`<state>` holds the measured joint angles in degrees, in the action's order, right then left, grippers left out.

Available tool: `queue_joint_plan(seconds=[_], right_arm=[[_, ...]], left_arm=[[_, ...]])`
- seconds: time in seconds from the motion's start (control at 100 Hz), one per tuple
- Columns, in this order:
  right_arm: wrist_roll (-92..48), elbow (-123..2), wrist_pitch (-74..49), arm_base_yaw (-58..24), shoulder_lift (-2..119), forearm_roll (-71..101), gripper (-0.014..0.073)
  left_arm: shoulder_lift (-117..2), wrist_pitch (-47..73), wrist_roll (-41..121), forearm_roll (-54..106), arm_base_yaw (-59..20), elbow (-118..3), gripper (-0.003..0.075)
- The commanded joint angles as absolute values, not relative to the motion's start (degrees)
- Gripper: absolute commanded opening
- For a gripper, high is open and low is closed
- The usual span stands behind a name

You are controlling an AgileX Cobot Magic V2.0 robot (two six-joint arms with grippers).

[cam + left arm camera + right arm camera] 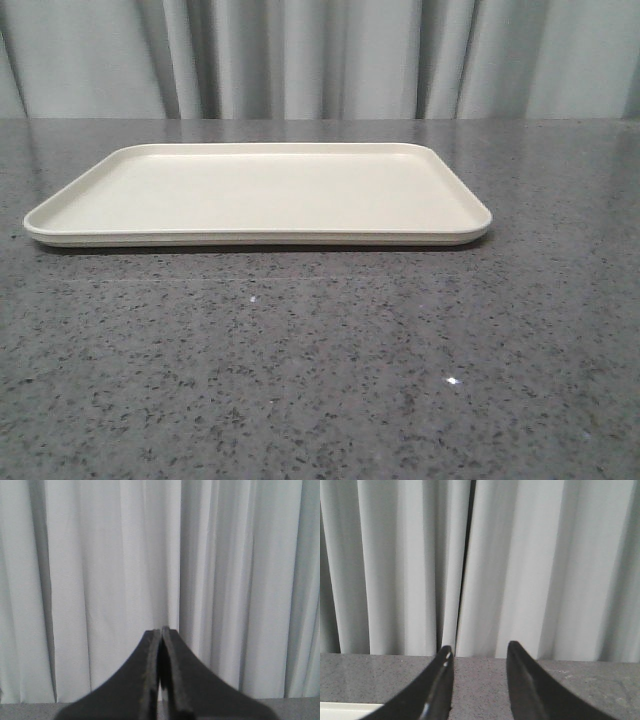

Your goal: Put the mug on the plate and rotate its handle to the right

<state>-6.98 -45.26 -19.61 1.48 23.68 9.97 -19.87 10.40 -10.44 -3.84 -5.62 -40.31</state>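
The cream-white rectangular plate (258, 193) lies flat on the grey speckled table in the front view, with nothing on it. A corner of it shows in the right wrist view (345, 710). The mug and its handle are out of view in every frame. Neither arm shows in the front view. My left gripper (161, 630) is shut with nothing between its fingers and faces the curtain. My right gripper (479, 650) is open and empty, held above the table and facing the curtain.
A pale pleated curtain (320, 55) hangs along the table's far edge. The grey speckled tabletop (320, 370) stretches in front of the plate and to both sides of it.
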Motion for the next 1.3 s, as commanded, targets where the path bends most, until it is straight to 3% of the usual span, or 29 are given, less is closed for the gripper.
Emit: queue_joint_plan(seconds=[0.0,0.45,0.8,1.18,1.29], right_arm=[[-7.2,-47.1,-14.9,1.8,24.6,10.1,0.0302],[-7.2,-47.1,-13.4,1.8,24.6,10.1,0.03],[-7.2,-47.1,-13.4,1.8,24.6,10.1,0.03],[-7.2,-47.1,-14.1,1.8,24.6,9.7,0.03],[-7.2,-47.1,-14.1,1.8,24.6,9.7,0.03]], left_arm=[[-20.9,8.0,-11.1,-3.4,-5.6,-42.1,-0.002],[-20.9,13.0,-11.1,-2.1,-5.6,-42.2,-0.0019],[-21.8,24.8,-11.0,-0.9,-5.6,-49.0,-0.0009],[-30.0,39.9,-10.4,1.6,-5.6,-59.5,0.0256],[-32.7,47.5,-10.4,1.5,-5.6,-62.7,0.0302]])
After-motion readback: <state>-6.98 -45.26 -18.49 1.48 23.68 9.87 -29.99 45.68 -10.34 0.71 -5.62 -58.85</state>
